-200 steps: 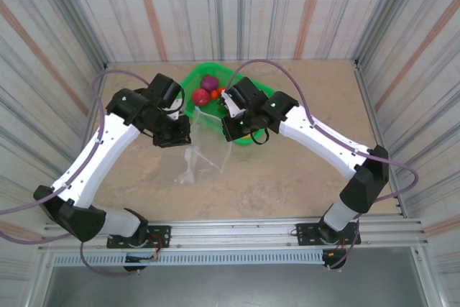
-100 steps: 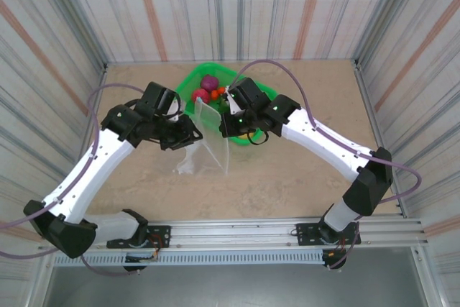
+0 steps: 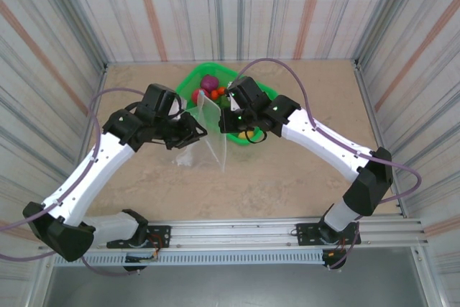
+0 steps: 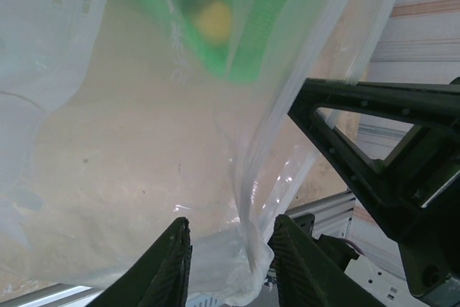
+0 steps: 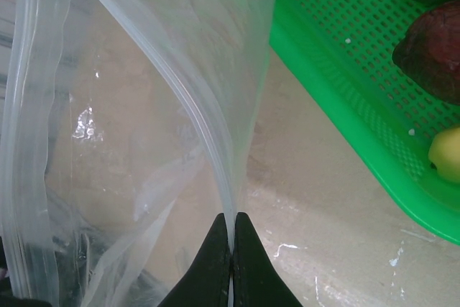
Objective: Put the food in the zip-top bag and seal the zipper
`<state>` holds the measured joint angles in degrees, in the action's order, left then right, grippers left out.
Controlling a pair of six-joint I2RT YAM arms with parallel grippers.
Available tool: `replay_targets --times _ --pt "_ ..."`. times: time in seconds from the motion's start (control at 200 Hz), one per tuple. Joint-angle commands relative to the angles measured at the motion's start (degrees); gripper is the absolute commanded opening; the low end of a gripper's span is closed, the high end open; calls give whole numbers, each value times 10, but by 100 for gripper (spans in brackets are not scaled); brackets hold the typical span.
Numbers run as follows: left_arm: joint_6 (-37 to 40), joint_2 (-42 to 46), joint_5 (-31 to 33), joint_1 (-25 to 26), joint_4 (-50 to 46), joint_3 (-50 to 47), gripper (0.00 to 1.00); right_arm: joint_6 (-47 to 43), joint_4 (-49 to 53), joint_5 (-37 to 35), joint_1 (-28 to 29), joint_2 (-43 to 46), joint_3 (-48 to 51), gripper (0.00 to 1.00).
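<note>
Zip-top bag [image 3: 210, 129]: clear, thin, crinkled film; upright between the two arms, just in front of the basket [image 5: 338, 84]
Zipper [image 5: 205, 141]: narrow whitish ridged strip along the bag's edge
Right fingers [image 5: 231, 246]: black, tapered; pinched together on that edge
Left fingers [image 4: 176, 264]: black, curved; parted, with loose film hanging between them
Food [image 3: 208, 84]: smooth rounded toys in the green mesh basket; purple, maroon, yellow
Worktop [image 3: 287, 170]: mottled beige

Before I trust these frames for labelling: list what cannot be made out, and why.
Food count: top view, the right gripper and bag cover part of the basket.
Maroon piece: right wrist view, cut by the right edge.
Yellow piece: left wrist view, blurred behind bag film.
Left gripper's contact with bag: left wrist view, film blurs it.
</note>
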<state>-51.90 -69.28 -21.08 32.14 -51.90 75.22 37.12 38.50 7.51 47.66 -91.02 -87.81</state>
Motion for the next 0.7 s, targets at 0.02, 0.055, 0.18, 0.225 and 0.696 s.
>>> replay_targets --times 0.02,0.055,0.18,0.225,0.696 --pt "-10 -16 -16 16 19 -6 25 13 -10 -9 -1 8 5 0" --pt "-7 -18 -13 19 19 -5 20 14 -10 -8 -1 5 5 0" --pt "9 -18 13 20 -6 6 0 5 5 -19 -4 7 10 0" --pt "23 -20 29 19 -36 24 0 -1 15 -26 -10 11 16 0" --pt "163 -37 176 -42 -326 138 0 -101 88 -129 -27 47 74 0"
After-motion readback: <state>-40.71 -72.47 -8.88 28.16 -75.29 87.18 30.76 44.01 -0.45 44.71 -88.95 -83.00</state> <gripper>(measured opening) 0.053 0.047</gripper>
